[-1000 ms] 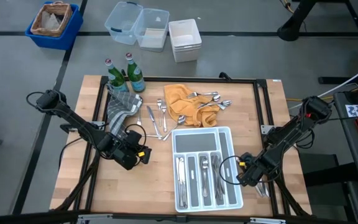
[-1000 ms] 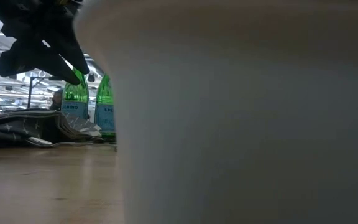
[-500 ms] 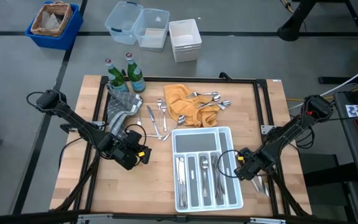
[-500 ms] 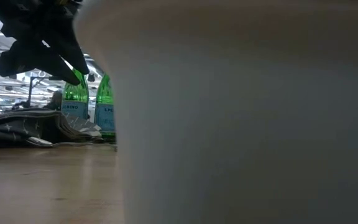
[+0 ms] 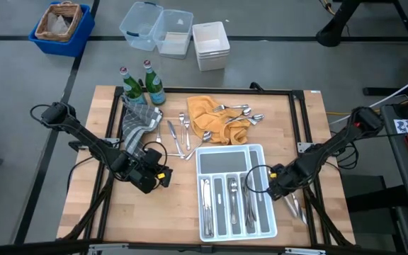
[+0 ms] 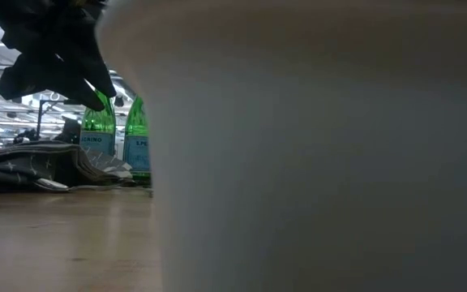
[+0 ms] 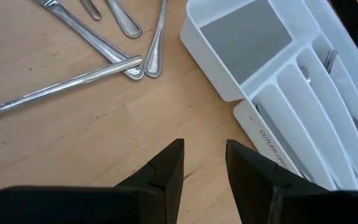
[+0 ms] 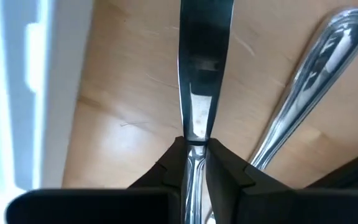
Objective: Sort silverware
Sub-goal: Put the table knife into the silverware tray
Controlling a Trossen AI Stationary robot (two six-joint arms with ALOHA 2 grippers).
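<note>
The right gripper pinches a table knife, blade pointing straight ahead past its fingertips.

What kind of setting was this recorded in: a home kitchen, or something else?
Probably a robotics lab or workshop, not a kitchen. A wooden table in a black metal frame stands on grey floor, storage bins lie on the floor, and the low view shows an open hall behind the green bottles.

Filled mostly by a blurred white wall; beyond, two green bottles, dark cloth on the wooden tabletop.
</note>
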